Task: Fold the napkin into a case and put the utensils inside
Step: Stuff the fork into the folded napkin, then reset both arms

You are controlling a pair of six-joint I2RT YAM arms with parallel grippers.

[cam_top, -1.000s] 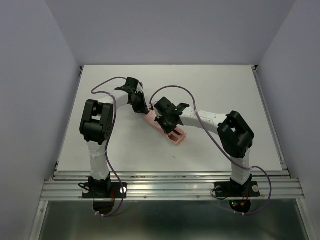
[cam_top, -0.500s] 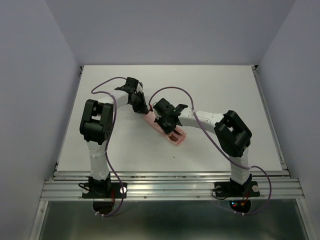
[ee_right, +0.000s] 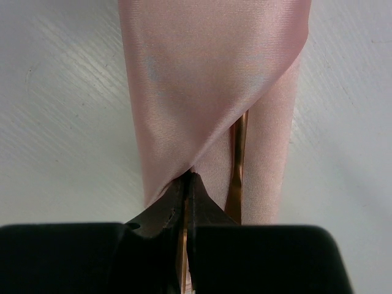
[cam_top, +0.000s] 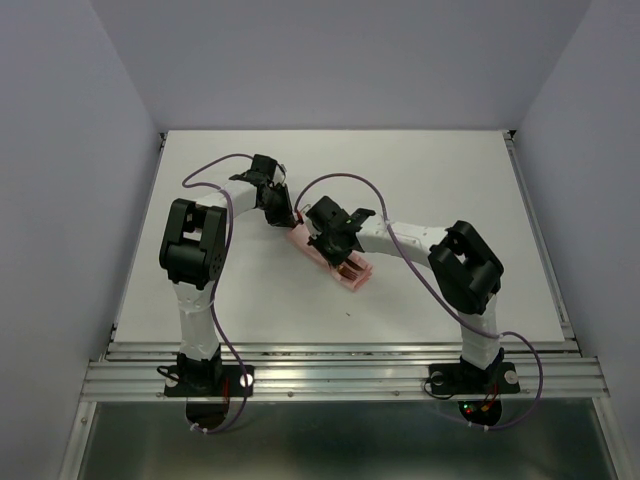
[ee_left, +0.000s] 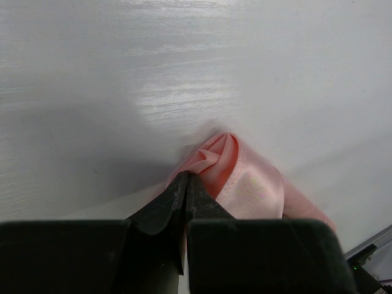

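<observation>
The right gripper (ee_right: pixel 188 179) is pinched tight on one thin reddish-brown utensil (ee_right: pixel 184 245) at the near mouth of the folded napkin (ee_right: pixel 208 73). The second utensil (ee_right: pixel 239 159) lies just beside it in the fold, its far end hidden under the diagonal flap. At the napkin's far end the left gripper (ee_left: pixel 187 179) is closed on a puckered corner of cloth.

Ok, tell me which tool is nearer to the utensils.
Right. The right tool is shut at the utensils, one stick running between its fingertips. The left tool pinches the napkin at its far end, away from them.
</observation>
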